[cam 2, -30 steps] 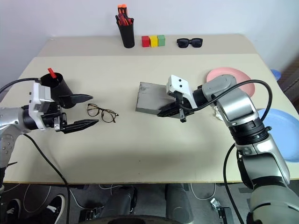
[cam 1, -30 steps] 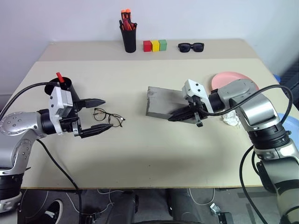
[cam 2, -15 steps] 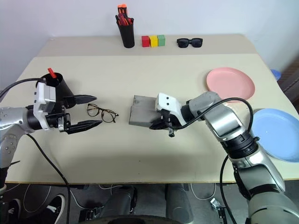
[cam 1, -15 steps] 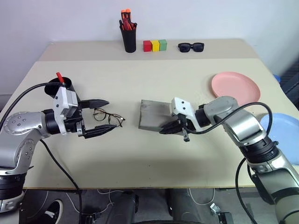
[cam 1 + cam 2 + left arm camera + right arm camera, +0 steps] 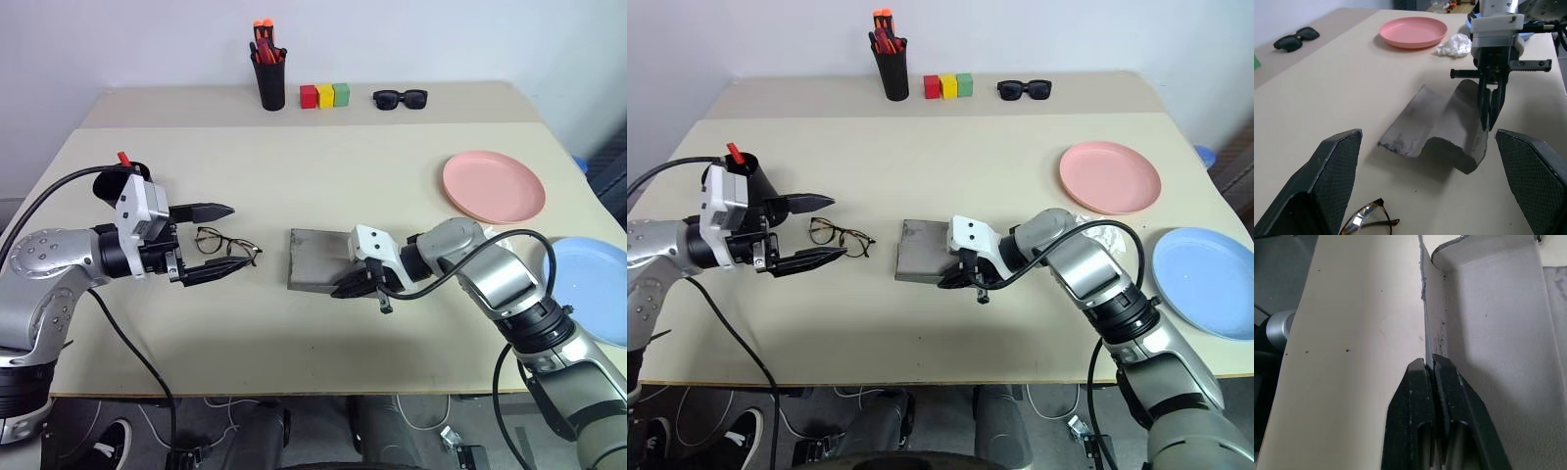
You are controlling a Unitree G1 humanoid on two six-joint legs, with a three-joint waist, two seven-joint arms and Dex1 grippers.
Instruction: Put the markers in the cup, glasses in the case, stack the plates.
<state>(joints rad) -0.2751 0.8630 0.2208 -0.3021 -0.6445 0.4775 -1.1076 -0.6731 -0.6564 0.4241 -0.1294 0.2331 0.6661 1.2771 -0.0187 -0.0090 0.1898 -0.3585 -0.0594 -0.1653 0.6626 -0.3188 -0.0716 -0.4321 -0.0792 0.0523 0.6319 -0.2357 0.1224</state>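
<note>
The grey case [image 5: 315, 257] lies open mid-table. My right gripper [image 5: 943, 284] is shut on the thin wall of its near edge, and the right wrist view shows that wall pinched between the fingers [image 5: 1418, 377]. The wire-frame glasses [image 5: 227, 245] rest on the table below the spread fingers of my open left gripper [image 5: 239, 235]. Behind that hand stands the black cup [image 5: 761, 186] with a red-tipped marker [image 5: 735, 154] in it. At the right lie the pink plate [image 5: 493, 186] and, apart from it, the blue plate [image 5: 1205, 296].
A crumpled white paper [image 5: 1107, 235] lies between the plates. Along the back edge stand a black pen holder [image 5: 271, 83], three coloured blocks [image 5: 325, 95] and dark sunglasses [image 5: 400, 98].
My right gripper has dragged the case left and toward the near edge, lowering it onto the table and uncovering the pink plate. The left gripper has stayed open by the glasses.
</note>
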